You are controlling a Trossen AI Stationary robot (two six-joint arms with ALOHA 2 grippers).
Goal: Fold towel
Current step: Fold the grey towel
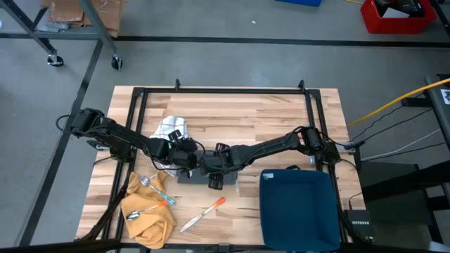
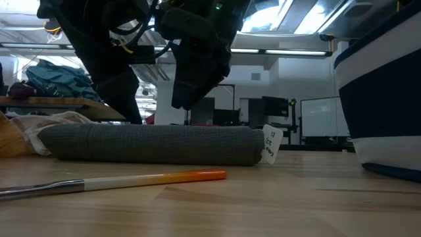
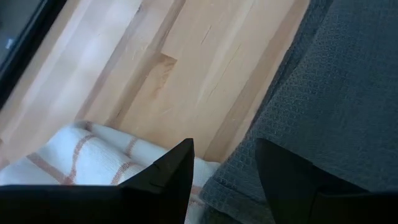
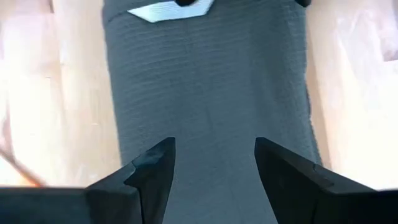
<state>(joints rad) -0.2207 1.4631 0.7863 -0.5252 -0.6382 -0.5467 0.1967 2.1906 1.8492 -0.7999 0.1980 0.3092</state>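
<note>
The grey towel (image 1: 187, 177) lies folded into a long flat bundle on the table's middle, seen side-on in the low view (image 2: 158, 143) with a white tag (image 2: 270, 143) at one end. My left gripper (image 1: 184, 156) is open, above the towel's left end (image 3: 323, 93) where it borders a white striped cloth (image 3: 93, 162). My right gripper (image 1: 213, 166) is open over the towel's middle (image 4: 211, 87), fingers pointing down and away from the tag (image 4: 168, 9). I see neither gripper touching the towel.
A white cloth (image 1: 170, 129) sits just beyond the left gripper. A yellow cloth (image 1: 149, 214) with a fork and spoon lies at the near left. An orange-handled knife (image 1: 204, 213) lies near the front edge, and a blue bin (image 1: 299, 207) stands at the near right.
</note>
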